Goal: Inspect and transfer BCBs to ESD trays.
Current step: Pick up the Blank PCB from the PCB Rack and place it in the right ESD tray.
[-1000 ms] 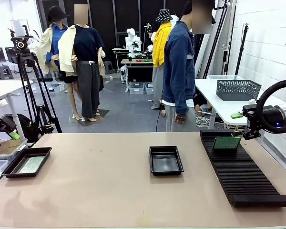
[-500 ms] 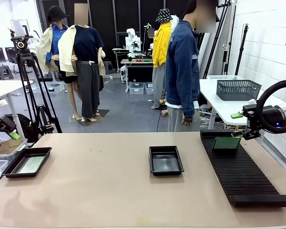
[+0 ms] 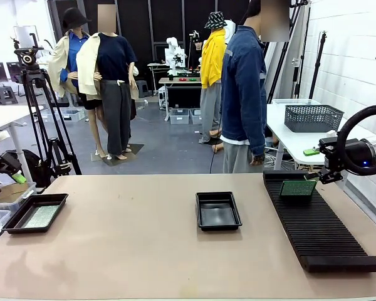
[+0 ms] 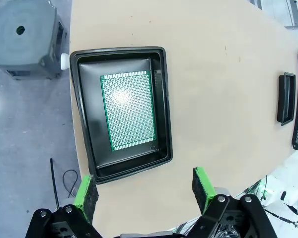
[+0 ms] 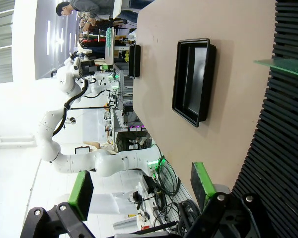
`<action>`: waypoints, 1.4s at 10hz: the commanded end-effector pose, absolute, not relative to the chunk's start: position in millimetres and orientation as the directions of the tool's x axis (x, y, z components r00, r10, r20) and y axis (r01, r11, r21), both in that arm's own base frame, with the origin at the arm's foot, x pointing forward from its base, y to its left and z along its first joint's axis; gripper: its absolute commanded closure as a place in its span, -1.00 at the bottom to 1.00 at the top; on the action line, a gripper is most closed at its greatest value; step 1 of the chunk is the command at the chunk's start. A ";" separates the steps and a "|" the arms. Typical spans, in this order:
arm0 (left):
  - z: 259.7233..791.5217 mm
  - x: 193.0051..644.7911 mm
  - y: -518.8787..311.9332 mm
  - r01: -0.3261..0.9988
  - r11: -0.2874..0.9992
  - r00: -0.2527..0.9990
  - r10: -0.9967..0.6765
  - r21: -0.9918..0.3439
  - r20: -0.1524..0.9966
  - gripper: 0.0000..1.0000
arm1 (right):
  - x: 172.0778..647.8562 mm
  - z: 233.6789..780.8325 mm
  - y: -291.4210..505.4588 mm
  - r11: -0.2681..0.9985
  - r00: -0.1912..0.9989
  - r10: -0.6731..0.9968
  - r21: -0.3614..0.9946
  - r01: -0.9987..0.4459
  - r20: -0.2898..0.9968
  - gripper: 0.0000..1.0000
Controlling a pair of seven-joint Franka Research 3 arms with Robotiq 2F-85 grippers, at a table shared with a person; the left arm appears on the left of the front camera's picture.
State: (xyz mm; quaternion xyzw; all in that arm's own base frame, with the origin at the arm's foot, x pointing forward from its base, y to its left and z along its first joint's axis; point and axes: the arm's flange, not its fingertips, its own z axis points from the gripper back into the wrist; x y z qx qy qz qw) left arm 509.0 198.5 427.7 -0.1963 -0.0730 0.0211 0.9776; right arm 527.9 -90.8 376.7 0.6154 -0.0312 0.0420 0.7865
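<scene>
Front view: the tabletop [image 3: 125, 251] carries a ribbed rack [image 3: 316, 229] at right, an empty middle tray [image 3: 218, 214] and a left tray [image 3: 14, 221]. The left end effector [image 4: 144, 186] and right end effector [image 5: 141, 186] stand spread, empty. A green board [image 3: 41, 216] lies in the left tray; a second board [image 3: 297, 187] stands at the rack's far end.

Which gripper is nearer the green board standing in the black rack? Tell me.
Right. The right gripper hangs open just beside the board; the left gripper hovers open near the tray at the opposite end.
</scene>
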 end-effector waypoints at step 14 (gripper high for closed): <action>472.7 491.0 254.5 -0.052 0.524 0.980 0.190 -0.850 0.057 -1.00 | 527.9 377.5 -88.5 0.237 0.996 0.011 0.967 -0.093 0.093 -1.00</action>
